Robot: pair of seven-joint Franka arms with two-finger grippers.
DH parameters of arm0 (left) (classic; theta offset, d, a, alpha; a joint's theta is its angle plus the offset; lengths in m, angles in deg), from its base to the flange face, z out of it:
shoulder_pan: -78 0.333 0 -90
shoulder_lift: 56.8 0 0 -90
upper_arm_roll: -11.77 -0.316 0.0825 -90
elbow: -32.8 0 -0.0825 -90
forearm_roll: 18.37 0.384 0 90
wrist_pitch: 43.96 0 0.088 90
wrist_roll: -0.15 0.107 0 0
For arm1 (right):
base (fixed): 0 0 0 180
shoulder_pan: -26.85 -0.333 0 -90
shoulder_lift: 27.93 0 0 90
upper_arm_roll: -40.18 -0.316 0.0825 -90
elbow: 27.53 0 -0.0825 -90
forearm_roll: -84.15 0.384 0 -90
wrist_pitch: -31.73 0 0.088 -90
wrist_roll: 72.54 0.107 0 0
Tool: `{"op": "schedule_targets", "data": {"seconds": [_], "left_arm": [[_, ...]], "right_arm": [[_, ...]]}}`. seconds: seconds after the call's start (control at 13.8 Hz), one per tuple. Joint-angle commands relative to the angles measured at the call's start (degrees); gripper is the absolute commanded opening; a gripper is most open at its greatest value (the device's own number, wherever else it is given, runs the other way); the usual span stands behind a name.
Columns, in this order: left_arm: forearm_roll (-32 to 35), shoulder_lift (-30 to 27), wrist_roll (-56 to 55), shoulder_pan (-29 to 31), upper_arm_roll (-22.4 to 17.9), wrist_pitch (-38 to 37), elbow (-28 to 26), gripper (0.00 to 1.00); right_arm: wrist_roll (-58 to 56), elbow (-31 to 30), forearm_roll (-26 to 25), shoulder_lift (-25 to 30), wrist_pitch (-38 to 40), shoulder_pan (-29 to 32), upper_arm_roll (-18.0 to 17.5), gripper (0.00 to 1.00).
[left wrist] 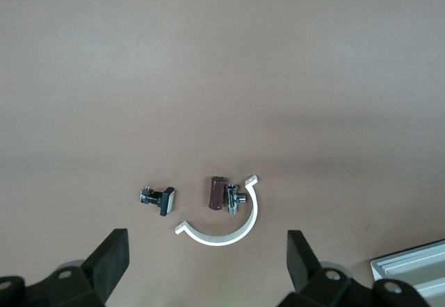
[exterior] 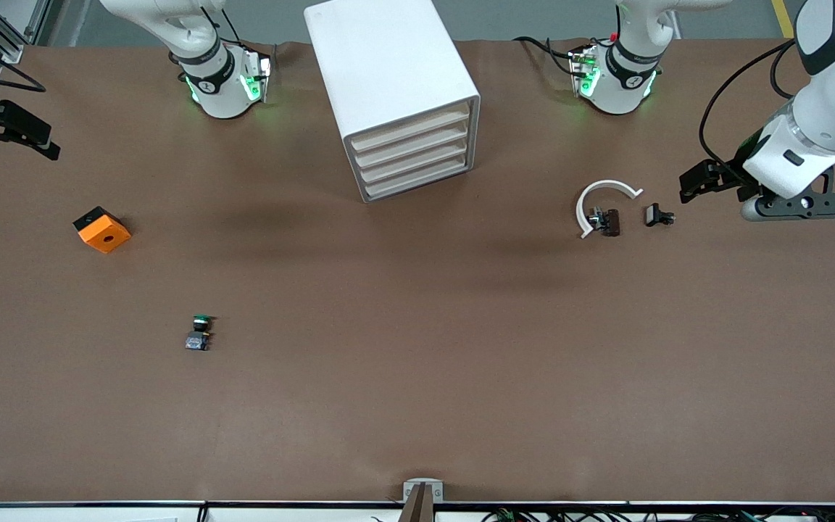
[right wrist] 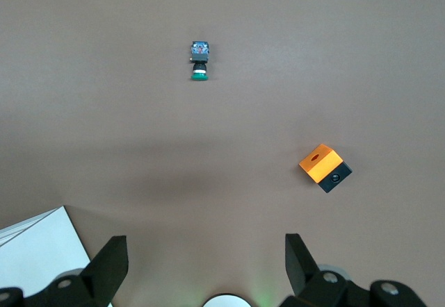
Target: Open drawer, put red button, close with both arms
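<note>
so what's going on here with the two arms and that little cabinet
Nothing is being handled yet. The white cabinet has all four drawers shut. The left gripper hangs open over the left arm's end of the table, close to a white curved piece, a small dark reddish part (possibly the button) and a small black part. The right gripper hangs open at the right arm's end, where an orange cube and a green button lie.
</note>
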Motion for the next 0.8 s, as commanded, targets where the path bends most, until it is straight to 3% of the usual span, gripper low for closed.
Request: {"op": "schedule_targets", "data": {"seconds": [0.0,0.44,0.73], "left_arm": [[-0.2,-1.3,0.5,0.9,0.6,0.9,0.8,1.0],[-0.2,-2.2,1.7,3.1,-0.1,-6.9,9.9,1.0],[-0.7,-1.7,1.8,3.3,0.0,-6.9,10.3,1.0]], "right_arm": [[0.7,-0.6,0.5,0.9,0.3,-0.4,0.0,1.0],[-0.2,-0.8,-0.3,1.7,1.4,-0.5,-0.2,1.0],[-0.1,-2.5,-1.7,3.1,1.6,-1.2,-0.7,1.0]]}}
